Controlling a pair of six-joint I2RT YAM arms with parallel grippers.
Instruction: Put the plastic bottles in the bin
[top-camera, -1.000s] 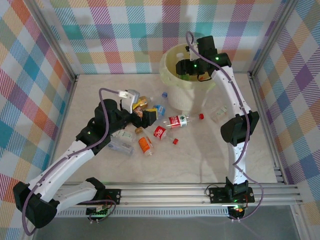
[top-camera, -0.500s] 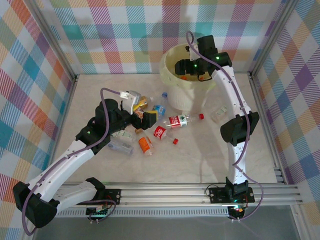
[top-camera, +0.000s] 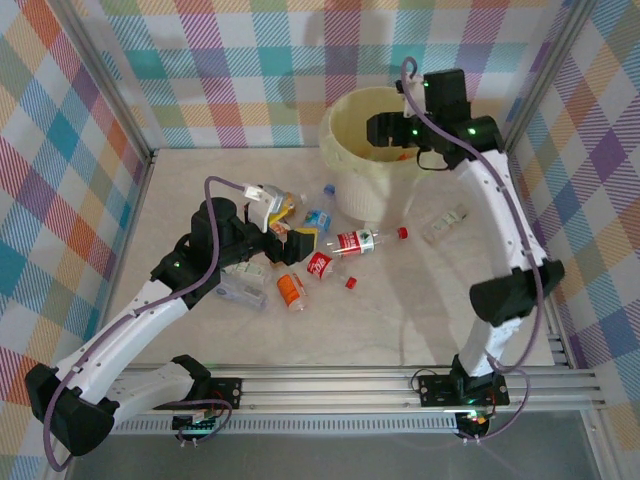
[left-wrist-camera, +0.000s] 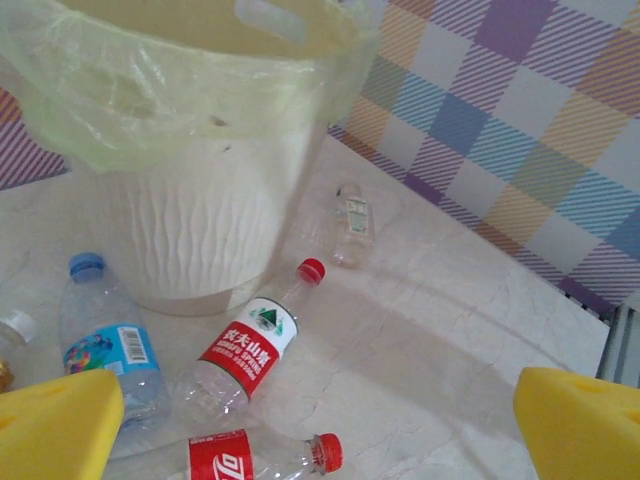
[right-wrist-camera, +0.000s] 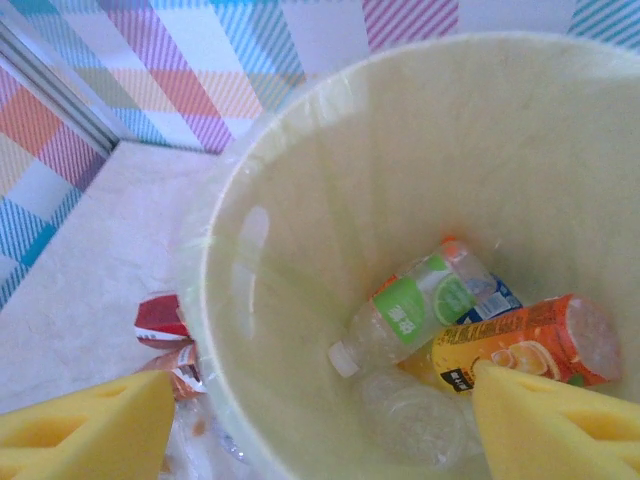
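Bottles (top-camera: 320, 266) lie strewn across the table (top-camera: 400, 320) at 7 o'clock of the bin (top-camera: 365, 185), which stands near the table's 12 o'clock edge. The left gripper (top-camera: 290, 235) hovers over the heap, jaws spread wide and empty; a red-label bottle (left-wrist-camera: 245, 350) lies near the bin's base. The right gripper (top-camera: 376, 128) hangs over the bin's mouth, pads (right-wrist-camera: 80, 430) parted, grasping nothing. Below it, a green-label bottle (right-wrist-camera: 410, 305) and an orange-label bottle (right-wrist-camera: 530, 345) rest on the bin's floor.
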